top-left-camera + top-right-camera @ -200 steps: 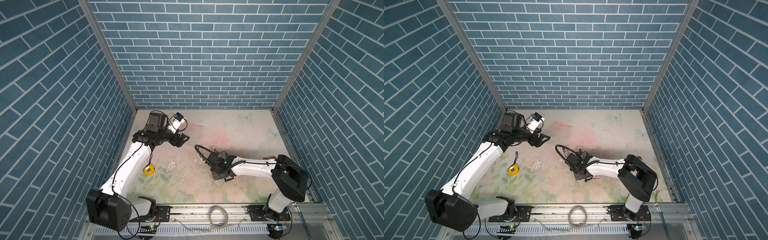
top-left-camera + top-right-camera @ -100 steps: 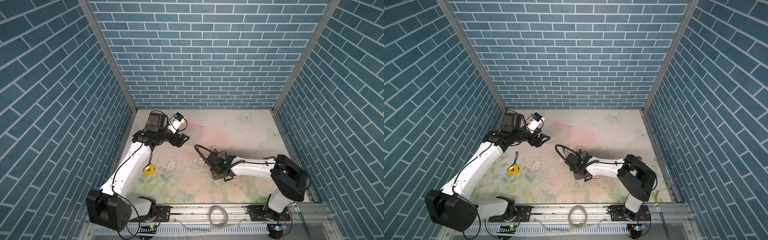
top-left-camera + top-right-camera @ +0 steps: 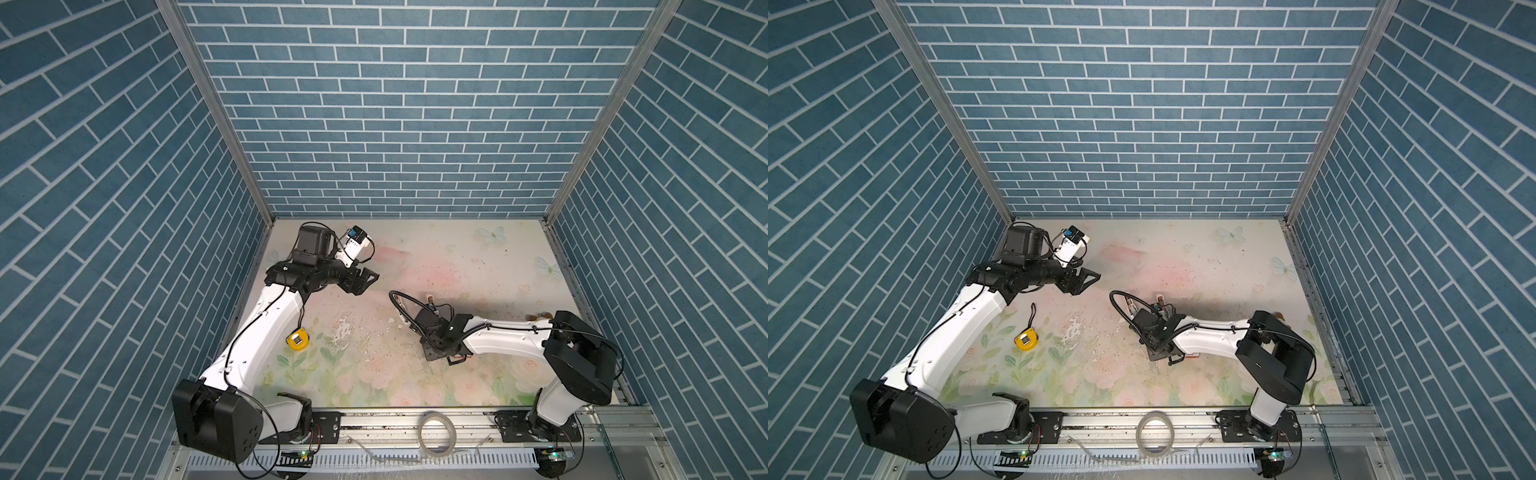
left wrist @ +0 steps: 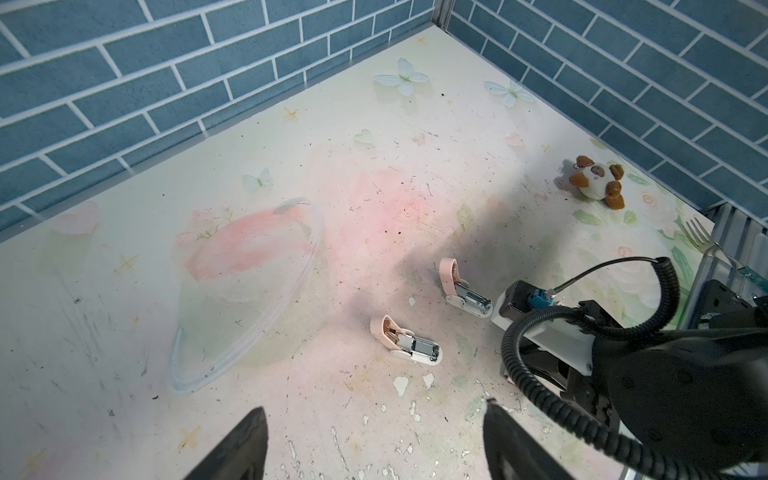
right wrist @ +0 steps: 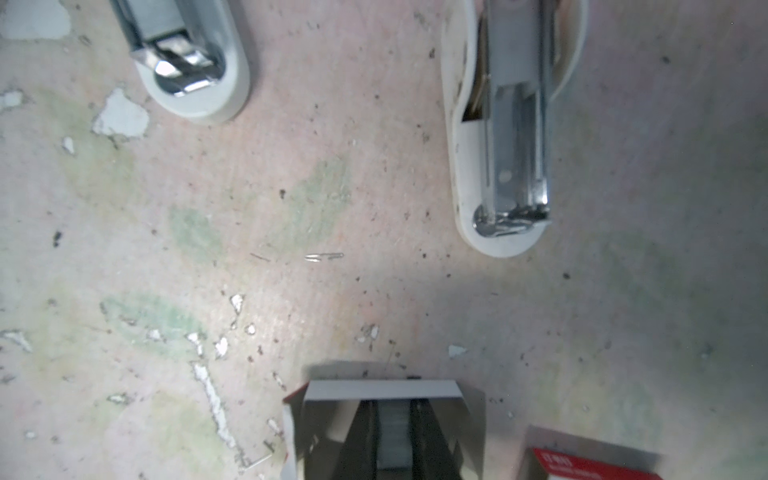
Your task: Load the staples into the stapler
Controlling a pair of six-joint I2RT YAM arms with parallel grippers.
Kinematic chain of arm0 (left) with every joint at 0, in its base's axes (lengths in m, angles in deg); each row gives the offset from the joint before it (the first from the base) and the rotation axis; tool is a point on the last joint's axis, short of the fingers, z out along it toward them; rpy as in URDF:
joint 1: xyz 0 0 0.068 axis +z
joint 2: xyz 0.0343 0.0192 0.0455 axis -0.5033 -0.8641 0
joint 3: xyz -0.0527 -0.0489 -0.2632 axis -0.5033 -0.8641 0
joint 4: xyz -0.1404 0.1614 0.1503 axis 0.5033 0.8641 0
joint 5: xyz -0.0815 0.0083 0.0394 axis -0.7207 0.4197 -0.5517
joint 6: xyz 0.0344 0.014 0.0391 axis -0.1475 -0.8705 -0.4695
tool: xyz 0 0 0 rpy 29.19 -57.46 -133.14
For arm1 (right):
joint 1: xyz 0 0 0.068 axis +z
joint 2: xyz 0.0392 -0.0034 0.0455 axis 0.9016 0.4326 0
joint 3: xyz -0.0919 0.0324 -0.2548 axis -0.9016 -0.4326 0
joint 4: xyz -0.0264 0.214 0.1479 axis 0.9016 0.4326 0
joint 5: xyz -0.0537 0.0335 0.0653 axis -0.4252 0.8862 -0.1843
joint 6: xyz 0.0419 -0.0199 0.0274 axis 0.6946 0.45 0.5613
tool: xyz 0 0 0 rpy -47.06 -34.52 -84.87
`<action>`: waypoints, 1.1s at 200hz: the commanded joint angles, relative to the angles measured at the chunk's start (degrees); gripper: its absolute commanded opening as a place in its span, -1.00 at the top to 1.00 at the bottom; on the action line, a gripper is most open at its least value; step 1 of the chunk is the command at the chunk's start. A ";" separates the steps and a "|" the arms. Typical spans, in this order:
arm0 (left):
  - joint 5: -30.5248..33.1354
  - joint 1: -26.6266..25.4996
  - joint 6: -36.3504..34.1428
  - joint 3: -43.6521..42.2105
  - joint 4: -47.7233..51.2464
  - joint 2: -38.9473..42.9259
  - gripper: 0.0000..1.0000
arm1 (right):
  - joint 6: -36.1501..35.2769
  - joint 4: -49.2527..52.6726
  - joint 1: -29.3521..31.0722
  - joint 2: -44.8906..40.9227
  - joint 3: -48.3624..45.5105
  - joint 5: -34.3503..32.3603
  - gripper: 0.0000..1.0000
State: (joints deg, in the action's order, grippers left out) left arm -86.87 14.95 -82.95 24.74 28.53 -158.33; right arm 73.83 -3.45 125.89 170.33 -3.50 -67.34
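Observation:
Two pink-and-white staplers lie open on the table, one (image 4: 409,343) nearer my left gripper and the other (image 4: 463,291) beyond it. The right wrist view shows their metal magazines, the nearer stapler (image 5: 511,137) and the second stapler (image 5: 187,54). My right gripper (image 5: 394,405) points down into an open cardboard tray (image 5: 382,390). Its dark fingers press both sides of the grey staples (image 5: 394,440). My left gripper (image 4: 374,407) hovers open above the table at the back left (image 3: 365,279), with nothing between its fingers.
A red-and-white box (image 5: 590,461) lies beside the tray. A yellow tape measure (image 3: 298,341) sits under the left arm. A clear plastic lid (image 4: 249,291), a plush toy (image 4: 596,180) and a fork (image 4: 702,241) lie on the table. A tape roll (image 3: 436,432) rests on the front rail.
The right gripper's jaws have narrowed onto the staples. Neither arm has visibly moved in the top views.

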 commanded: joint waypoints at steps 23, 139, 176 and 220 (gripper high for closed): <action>0.28 -0.20 0.02 -0.57 -0.27 1.45 -0.65 | 0.96 0.51 0.18 2.74 -3.21 -0.22 0.87; 0.98 -0.20 0.19 0.66 0.43 1.26 -0.65 | -4.27 2.64 -0.04 -5.98 1.98 0.80 1.00; 1.07 -0.20 0.20 0.57 0.41 1.44 -0.65 | -5.49 2.57 -0.44 -5.49 3.84 0.44 1.00; 0.98 -0.20 0.20 0.53 0.28 1.42 -0.65 | -6.98 -2.06 -1.95 -4.58 3.86 0.10 1.00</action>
State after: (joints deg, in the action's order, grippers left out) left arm -85.98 14.95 -82.95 24.74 28.62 -157.82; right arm 68.83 -3.26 125.06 165.28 -0.57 -66.77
